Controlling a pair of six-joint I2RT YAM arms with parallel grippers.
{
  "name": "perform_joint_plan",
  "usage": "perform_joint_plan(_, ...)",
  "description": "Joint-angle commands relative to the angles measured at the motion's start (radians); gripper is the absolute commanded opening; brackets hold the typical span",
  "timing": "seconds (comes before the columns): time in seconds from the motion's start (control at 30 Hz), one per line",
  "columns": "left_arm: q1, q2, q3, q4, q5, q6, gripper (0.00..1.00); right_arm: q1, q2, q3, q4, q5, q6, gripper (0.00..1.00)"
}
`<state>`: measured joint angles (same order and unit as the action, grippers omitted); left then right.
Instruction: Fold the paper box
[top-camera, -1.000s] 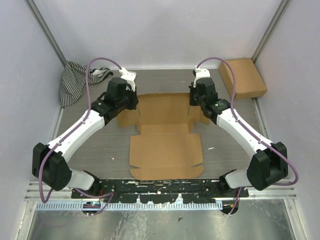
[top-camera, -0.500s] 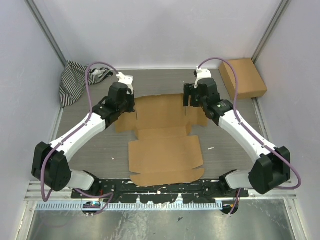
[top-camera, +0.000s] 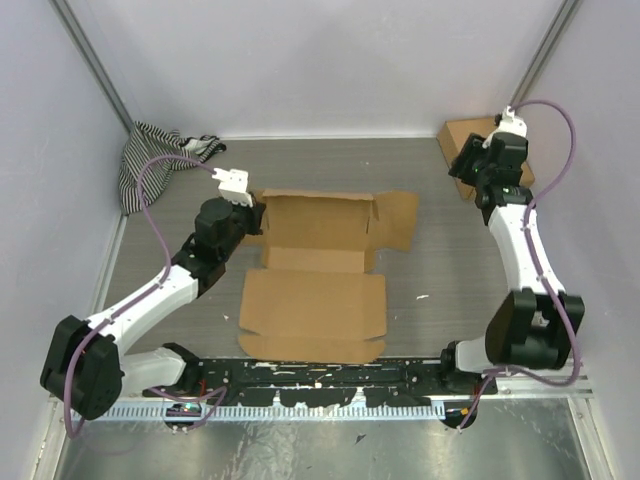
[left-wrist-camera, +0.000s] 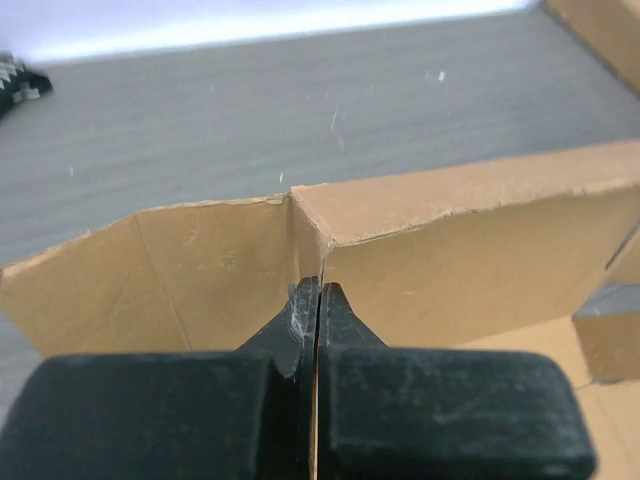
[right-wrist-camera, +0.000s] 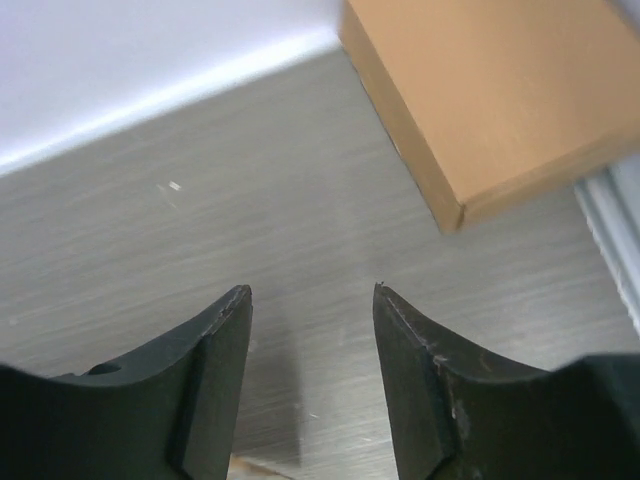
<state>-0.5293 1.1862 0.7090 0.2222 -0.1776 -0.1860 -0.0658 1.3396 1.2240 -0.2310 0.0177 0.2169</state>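
At the far left corner of the desk, a striped cloth lies crumpled against the wall. Just to its right, the left arm reaches forward from its base, and the left hand meets the left side of the paper box.

The left wrist view shows this left hand pressed together on a thin cardboard edge. The edge runs straight down between its two black fingers, and it pinches the paper box where two standing panels meet at a corner fold.

The box sits in the middle of the desk, partly formed. Its far half is a broad panel held upright, with a narrow folded edge along its top. A broad panel lies flat on the near side, toward the arm bases, and another flap stands up off the desk at the right of the far half.

Further right, well apart from the paper box, the right arm stretches toward the far right corner. The right hand hangs there beside a smaller brown box, which the arm partly hides from above.

In the right wrist view, the right hand is spread, with only grey desk between its fingers. The smaller brown box lies just beyond them to the right, and the hand does not touch it.
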Motion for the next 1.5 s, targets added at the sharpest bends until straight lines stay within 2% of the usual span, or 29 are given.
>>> perform_joint_plan(0.0, -0.003, -0.019, 0.029, 0.221, 0.022, 0.065, 0.0, -0.077, 0.089, -0.063, 0.069, -0.204, 0.025, 0.55)
perform_joint_plan(0.17, -0.003, 0.047, 0.075, 0.25, 0.038, 0.115, 0.0, -0.077, 0.096, -0.193, 0.204, -0.38, -0.002, 0.53)
perform_joint_plan(0.37, -0.003, 0.121, 0.085, 0.229, 0.005, 0.116, 0.0, -0.07, 0.086, -0.317, 0.303, -0.495, -0.004, 0.53)
perform_joint_plan(0.6, -0.004, 0.17, 0.077, 0.201, -0.063, 0.095, 0.0, 0.042, 0.002, -0.416, 0.289, -0.413, -0.019, 0.53)
perform_joint_plan(0.8, -0.002, 0.235, 0.144, 0.125, -0.091, 0.079, 0.0, 0.065, -0.076, -0.48, 0.264, -0.382, -0.015, 0.56)
perform_joint_plan(1.03, -0.001, 0.24, 0.163, 0.101, -0.114, 0.094, 0.0, 0.077, -0.087, -0.51, 0.334, -0.542, -0.016, 0.6)
perform_joint_plan(1.2, -0.002, 0.22, 0.12, 0.155, -0.081, 0.091, 0.0, 0.107, -0.016, -0.483, 0.339, -0.633, -0.037, 0.61)
perform_joint_plan(1.47, -0.001, 0.21, 0.036, 0.269, -0.002, 0.069, 0.0, 0.163, -0.039, -0.496, 0.353, -0.649, -0.07, 0.61)
